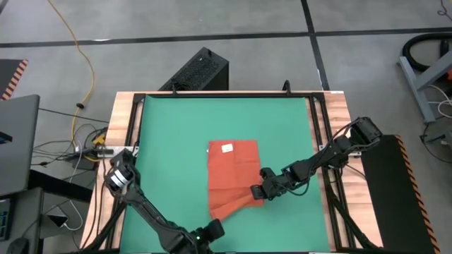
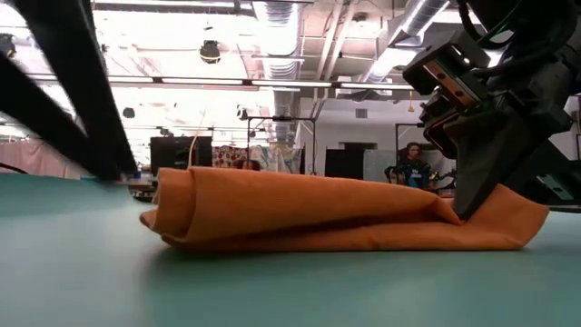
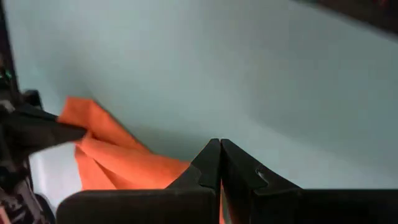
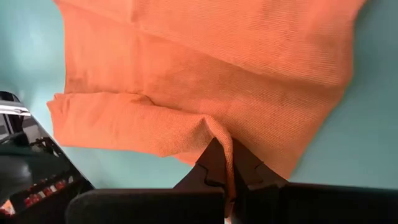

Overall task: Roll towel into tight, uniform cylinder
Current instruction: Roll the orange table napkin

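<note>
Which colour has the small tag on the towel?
White; the tag on the orange-red towel shows best in the high view.

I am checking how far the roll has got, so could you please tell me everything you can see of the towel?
The towel is a thin, soft orange-red cloth with a small white tag near its far edge. It lies on the green mat, mostly flat, its near end folded up into a loose, uneven roll. The right gripper is shut on a pinched fold at that end; the left gripper is shut at its near edge.

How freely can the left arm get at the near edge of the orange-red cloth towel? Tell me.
Probably yes: the left gripper, fingers shut, sits beside the orange-red cloth towel on the green mat, nothing between.
</note>
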{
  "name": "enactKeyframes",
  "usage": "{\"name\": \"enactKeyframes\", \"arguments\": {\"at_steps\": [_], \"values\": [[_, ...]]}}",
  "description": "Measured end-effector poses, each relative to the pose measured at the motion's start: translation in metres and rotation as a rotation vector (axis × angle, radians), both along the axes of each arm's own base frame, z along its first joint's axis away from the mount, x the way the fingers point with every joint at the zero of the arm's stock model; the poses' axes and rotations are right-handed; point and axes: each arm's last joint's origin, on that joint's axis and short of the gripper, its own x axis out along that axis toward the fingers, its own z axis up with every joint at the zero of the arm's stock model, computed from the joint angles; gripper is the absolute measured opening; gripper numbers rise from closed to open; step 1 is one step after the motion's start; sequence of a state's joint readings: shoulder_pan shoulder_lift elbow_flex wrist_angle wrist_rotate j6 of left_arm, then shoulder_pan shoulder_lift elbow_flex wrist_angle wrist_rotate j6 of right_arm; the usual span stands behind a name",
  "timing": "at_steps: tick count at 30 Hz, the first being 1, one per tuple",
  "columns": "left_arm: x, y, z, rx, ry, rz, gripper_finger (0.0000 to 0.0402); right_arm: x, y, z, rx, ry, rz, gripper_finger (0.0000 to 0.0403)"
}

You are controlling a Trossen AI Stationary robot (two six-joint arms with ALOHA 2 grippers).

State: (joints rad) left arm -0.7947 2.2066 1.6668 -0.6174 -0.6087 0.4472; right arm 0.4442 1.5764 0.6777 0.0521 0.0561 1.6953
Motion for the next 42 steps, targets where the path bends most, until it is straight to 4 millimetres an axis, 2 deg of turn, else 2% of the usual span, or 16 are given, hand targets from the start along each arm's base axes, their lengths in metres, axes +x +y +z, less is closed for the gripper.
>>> {"name": "enactKeyframes", "arguments": {"at_steps": [3,15,30,37,42], "values": [[0.005,0.004,-0.007,0.006,0.011,0.032,0.0000,0.000,0.000,0.000,-0.003,-0.001,0.002,0.0009],[0.013,0.029,-0.011,0.080,-0.013,0.203,0.0000,0.001,0.000,0.001,-0.016,-0.015,0.020,0.0010],[0.006,0.047,0.010,0.088,-0.024,0.354,0.0000,-0.002,0.005,0.001,-0.027,-0.020,0.030,0.0011],[0.005,0.067,0.012,0.124,0.036,0.455,0.0000,-0.002,0.006,0.001,-0.030,-0.022,0.032,0.0011],[0.005,0.068,0.019,0.103,0.015,0.462,0.0000,-0.002,0.007,0.001,-0.040,-0.026,0.044,0.0011]]}}
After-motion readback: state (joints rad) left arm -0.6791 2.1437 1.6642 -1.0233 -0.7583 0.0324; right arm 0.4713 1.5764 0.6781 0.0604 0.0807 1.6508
